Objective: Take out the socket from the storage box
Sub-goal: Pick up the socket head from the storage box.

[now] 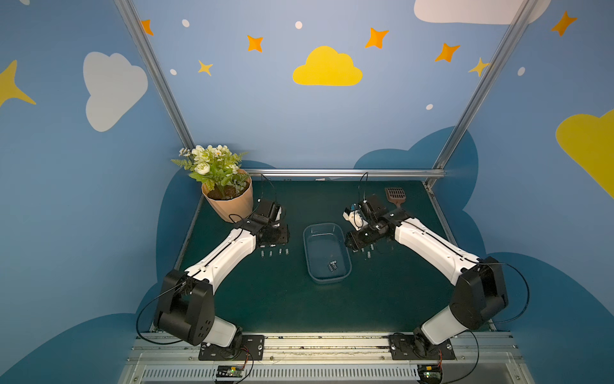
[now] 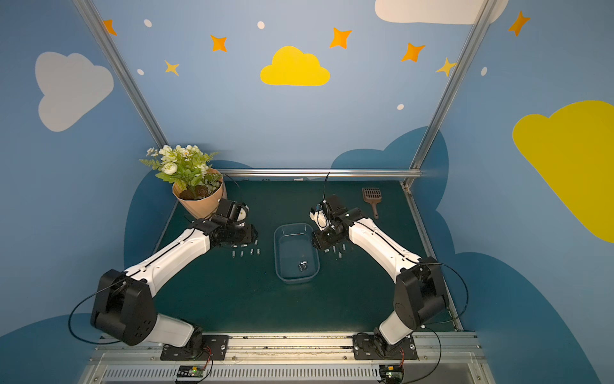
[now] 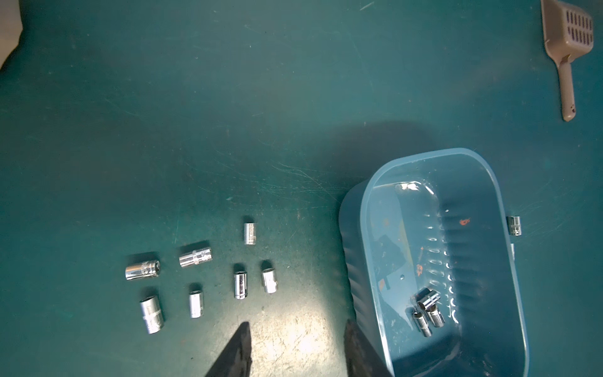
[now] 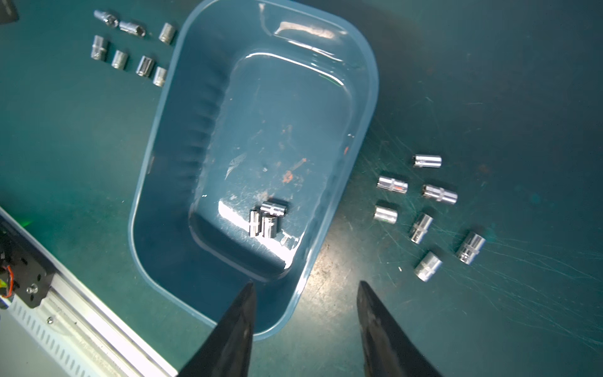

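The storage box (image 1: 305,247), a see-through bluish tub, lies mid-mat in both top views, its rim (image 2: 275,247) showing there too. Three shiny metal sockets (image 1: 332,265) lie together near its front end, also seen as a cluster (image 3: 427,308) in the left wrist view and a cluster (image 4: 268,220) in the right wrist view. My left gripper (image 3: 297,323) hangs open over bare mat just left of the box wall (image 3: 354,261), holding nothing. My right gripper (image 4: 305,283) is open and empty, one finger over the box's corner rim (image 4: 293,303), the other over the mat.
Several loose sockets (image 3: 195,258) lie on the mat left of the box, several more (image 4: 424,209) on its right. A peach flowerpot (image 1: 229,202) stands back left, a brown slotted scoop (image 1: 395,196) back right. An aluminium rail (image 4: 65,313) runs along the front.
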`<move>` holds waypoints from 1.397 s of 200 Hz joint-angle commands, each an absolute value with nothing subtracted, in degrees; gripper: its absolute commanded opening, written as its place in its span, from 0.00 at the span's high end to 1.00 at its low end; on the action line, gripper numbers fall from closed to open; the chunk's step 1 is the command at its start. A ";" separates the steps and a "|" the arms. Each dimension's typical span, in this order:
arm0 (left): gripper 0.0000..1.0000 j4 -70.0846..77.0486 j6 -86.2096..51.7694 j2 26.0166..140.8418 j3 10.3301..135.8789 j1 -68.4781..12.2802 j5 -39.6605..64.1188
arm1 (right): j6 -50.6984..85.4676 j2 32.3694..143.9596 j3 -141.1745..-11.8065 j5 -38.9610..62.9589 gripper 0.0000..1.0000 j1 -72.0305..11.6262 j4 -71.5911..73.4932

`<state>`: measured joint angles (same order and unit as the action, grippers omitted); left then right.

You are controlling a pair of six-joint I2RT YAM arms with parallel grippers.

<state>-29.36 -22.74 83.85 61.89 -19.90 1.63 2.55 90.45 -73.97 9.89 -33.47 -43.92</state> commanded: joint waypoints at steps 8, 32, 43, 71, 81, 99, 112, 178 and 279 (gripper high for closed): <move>0.52 -28.48 -23.62 81.04 60.71 -19.78 1.23 | 2.62 88.11 -74.59 8.64 0.49 -36.02 -45.90; 0.52 -26.35 -23.53 79.34 59.11 -19.75 0.29 | 1.75 87.41 -74.38 8.55 0.49 -37.69 -46.60; 0.51 -25.69 -22.97 79.02 59.18 -19.68 0.01 | 1.21 87.04 -74.67 8.61 0.49 -38.58 -47.34; 0.49 -26.02 -22.33 79.51 60.97 -19.50 -1.35 | 1.17 86.27 -74.47 8.99 0.49 -41.21 -47.50; 0.49 -26.04 -22.54 79.80 61.36 -19.38 -1.82 | 1.57 86.16 -74.11 8.87 0.49 -42.27 -47.37; 0.48 -24.87 -22.58 80.40 61.41 -18.95 -2.45 | 1.55 86.46 -73.93 8.88 0.49 -43.98 -47.11; 0.47 -23.78 -22.60 81.40 61.65 -18.20 -3.24 | 1.04 87.15 -74.24 8.82 0.48 -44.74 -47.11; 0.45 -15.90 -19.47 93.25 71.79 -10.37 -4.60 | 2.17 96.20 -77.04 10.53 0.48 -45.99 -47.28; 0.44 -14.88 -21.79 109.22 86.02 -7.56 9.10 | 10.52 107.21 -88.85 2.83 0.50 -47.51 -62.94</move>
<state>-13.47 -20.97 108.66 83.72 -7.57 5.67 8.12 103.59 -84.71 5.45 -47.68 -55.90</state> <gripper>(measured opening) 0.559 0.503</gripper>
